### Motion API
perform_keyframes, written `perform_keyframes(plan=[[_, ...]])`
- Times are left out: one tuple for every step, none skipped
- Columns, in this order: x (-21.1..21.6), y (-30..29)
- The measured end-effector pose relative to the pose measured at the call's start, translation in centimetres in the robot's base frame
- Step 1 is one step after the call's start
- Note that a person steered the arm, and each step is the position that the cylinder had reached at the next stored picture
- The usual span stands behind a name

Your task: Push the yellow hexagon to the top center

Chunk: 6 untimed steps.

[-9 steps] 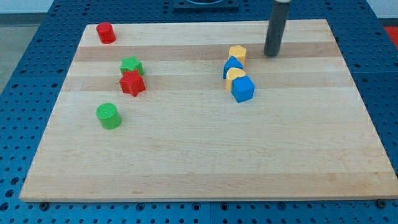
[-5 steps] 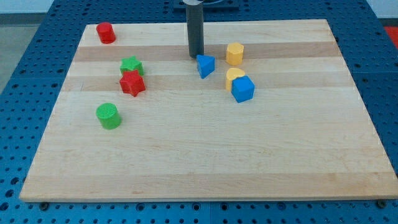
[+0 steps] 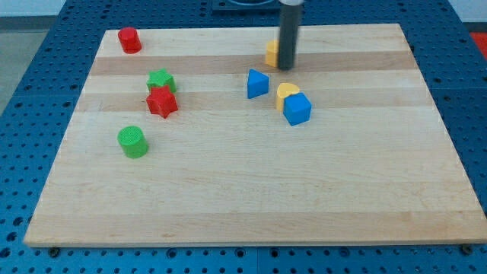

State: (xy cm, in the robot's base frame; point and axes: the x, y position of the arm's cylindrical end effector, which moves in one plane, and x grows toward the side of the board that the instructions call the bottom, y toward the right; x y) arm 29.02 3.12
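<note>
— Near the view's top, a bit right of the middle, what do you have there?

— That is where my tip [image 3: 287, 68] sits on the worktop [image 3: 243, 183]. It is the bottom end of my dark rod. I have no gripper at all, so nothing on me opens, shuts or holds. I only push.

— Where is the yellow hexagon?

— The yellow hexagon [image 3: 271, 53] is right beside my rod, on the view's left side of it. My rod covers only its right part, so more than half of it shows. It looks like it touches the rod, but I cannot tell for sure. It sits close to the worktop's top edge.

— What else is close by?

— A blue triangle block [image 3: 257, 83] lies just below my tip, a little to the view's left, and apart from it. Further to the view's right and lower is a yellow block with a round top [image 3: 285, 90]. A blue cube [image 3: 297, 108] touches it from below.

— And over on the view's left?

— A red cylinder [image 3: 129, 39] stands in the top left corner. A green star-like block [image 3: 160, 79] sits lower, with a red star [image 3: 161, 101] touching it just below. A green cylinder [image 3: 132, 141] stands alone, lower still. All of these are well apart from my tip.
</note>
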Motion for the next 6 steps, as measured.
perform_keyframes(plan=[[-1.9, -3.7], [-1.3, -0.8], [-1.3, 3.2], [-3.2, 1.9], [-3.4, -2.7], [-3.4, -4.4]])
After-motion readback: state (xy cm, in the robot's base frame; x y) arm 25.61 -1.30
